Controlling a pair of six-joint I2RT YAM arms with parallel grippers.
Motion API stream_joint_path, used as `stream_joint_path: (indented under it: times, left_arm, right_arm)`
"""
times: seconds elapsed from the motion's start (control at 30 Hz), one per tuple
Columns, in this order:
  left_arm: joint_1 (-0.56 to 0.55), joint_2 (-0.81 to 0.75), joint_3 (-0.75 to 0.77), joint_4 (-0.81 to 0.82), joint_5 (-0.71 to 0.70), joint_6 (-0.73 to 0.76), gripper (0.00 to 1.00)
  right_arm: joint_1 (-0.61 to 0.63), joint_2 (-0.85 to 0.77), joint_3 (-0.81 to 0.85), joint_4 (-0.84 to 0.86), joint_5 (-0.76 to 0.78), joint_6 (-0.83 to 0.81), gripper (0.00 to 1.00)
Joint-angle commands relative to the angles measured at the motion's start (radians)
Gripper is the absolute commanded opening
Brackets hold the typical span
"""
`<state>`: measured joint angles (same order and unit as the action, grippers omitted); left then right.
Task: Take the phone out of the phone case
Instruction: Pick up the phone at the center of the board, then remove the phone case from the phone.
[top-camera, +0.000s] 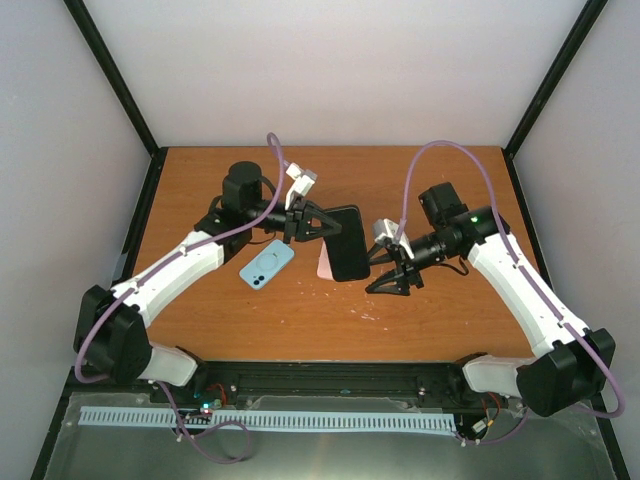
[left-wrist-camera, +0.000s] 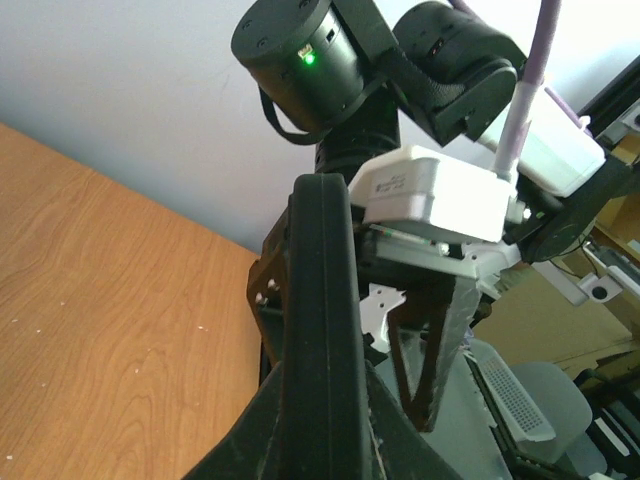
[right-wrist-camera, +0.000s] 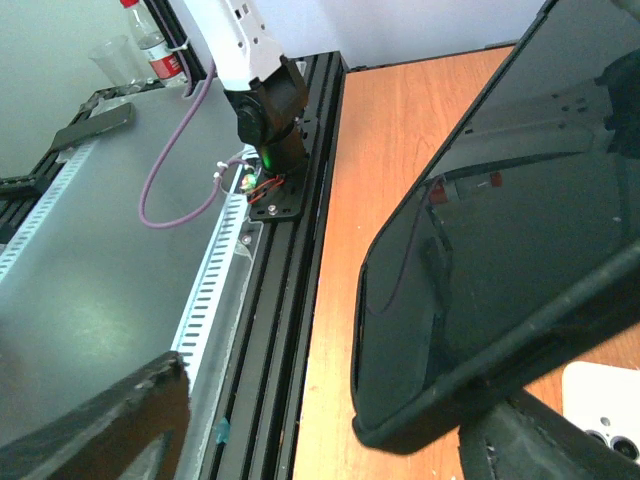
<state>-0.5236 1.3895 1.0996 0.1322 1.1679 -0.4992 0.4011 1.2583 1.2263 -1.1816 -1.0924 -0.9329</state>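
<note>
A brown wooden table sits boxed in by plain white walls and black corner posts.

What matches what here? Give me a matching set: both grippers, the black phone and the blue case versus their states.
1 left gripper
2 right gripper
3 black phone
4 blue phone case

A open, holding nothing
B lying flat on the table
C shut on the black phone
D held by one edge

Pairs: 1-C, 2-A, 3-D, 4-B

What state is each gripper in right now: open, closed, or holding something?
Left gripper: closed on the black phone.
Right gripper: open, holding nothing.
</note>
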Motion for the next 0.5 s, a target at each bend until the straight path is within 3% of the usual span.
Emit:
stream_joint_path:
  times: [0.0, 0.07, 0.47]
  left_arm:
    - [0.013, -0.026, 0.042, 0.085, -0.048, -0.087, 0.0]
    - [0.014, -0.023, 0.027, 0.143, -0.019, -0.123, 0.0]
    - [0.014, 0.012, 0.043, 0.144, 0.045, -0.113, 0.0]
  right_arm:
    - [0.037, -0.024, 0.028, 0.01, 0.025, 0.039, 0.67]
    - [0.044, -0.019, 0.028, -0.033, 0.022, 0.006, 0.66]
    - [0.053, -0.036, 0.009, -0.071, -0.06, -0.066, 0.45]
